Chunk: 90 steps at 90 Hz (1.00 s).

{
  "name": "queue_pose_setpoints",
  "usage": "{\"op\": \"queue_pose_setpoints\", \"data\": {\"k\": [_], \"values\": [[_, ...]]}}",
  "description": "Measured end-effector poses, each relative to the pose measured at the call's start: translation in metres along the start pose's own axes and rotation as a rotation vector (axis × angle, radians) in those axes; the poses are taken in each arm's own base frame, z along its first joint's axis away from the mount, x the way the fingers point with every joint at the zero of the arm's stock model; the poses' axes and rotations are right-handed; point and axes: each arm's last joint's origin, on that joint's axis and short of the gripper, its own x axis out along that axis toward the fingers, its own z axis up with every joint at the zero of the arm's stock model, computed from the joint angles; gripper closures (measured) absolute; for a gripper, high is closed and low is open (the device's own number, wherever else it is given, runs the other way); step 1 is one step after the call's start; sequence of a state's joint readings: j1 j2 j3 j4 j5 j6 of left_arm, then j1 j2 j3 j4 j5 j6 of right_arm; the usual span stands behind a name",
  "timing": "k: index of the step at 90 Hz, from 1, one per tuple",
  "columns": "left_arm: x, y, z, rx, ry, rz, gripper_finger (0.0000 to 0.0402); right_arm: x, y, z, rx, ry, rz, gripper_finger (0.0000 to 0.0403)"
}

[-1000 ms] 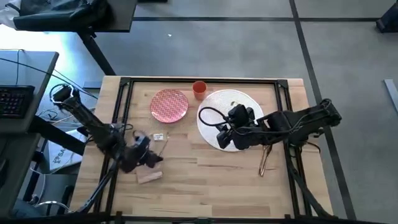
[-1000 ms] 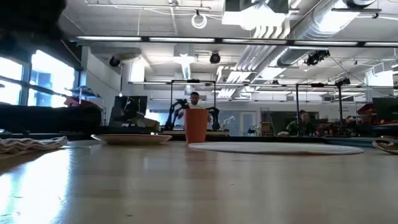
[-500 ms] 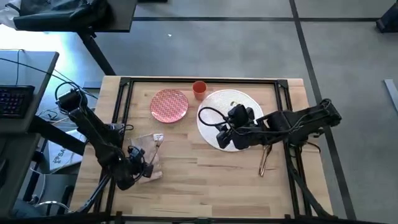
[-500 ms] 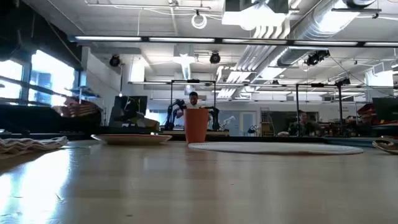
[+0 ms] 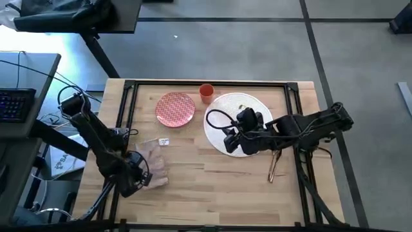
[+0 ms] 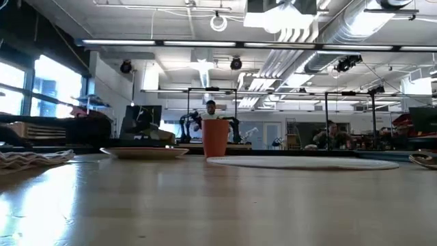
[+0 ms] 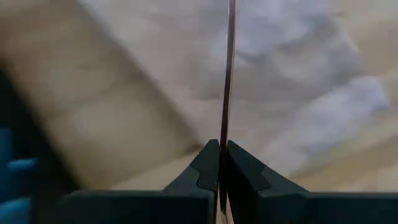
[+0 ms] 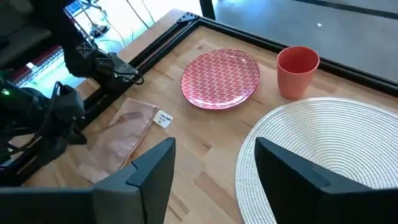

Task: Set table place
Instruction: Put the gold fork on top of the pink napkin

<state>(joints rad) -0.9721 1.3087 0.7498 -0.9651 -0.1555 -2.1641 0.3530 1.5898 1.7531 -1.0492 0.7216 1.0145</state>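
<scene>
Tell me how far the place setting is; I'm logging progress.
Done: round white woven placemat laid out. In hand: left gripper shut on a thin copper-coloured piece beside the beige napkin. Left: red-patterned plate, orange cup and copper cutlery lie off the mat; open right gripper hovers over it.

Plate (image 5: 175, 109) left of placemat (image 5: 251, 108), cup (image 5: 206, 93) between them at the table's (image 5: 212, 187) far edge, napkin (image 5: 153, 169) near left (cutlery (image 5: 275, 167) right of placemat).
</scene>
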Motion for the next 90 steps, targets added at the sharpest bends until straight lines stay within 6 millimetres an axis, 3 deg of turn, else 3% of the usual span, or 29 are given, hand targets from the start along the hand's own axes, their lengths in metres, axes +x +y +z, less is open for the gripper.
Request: {"op": "queue_pose_setpoints", "data": {"k": [43,69,90], "values": [[0.001,0.005,0.008,-0.051,0.029,0.135,0.0401,0.001,-0.001,0.001,0.003,-0.002,-0.005,0.0204],[0.020,-0.011,0.016,-0.151,0.070,-0.036,0.0401,0.001,-0.001,0.001,0.002,-0.002,-0.005,0.0204],[0.026,-0.019,0.022,-0.195,0.071,-0.047,0.0401,0.001,-0.001,0.001,0.001,-0.002,-0.006,0.0204]]}}
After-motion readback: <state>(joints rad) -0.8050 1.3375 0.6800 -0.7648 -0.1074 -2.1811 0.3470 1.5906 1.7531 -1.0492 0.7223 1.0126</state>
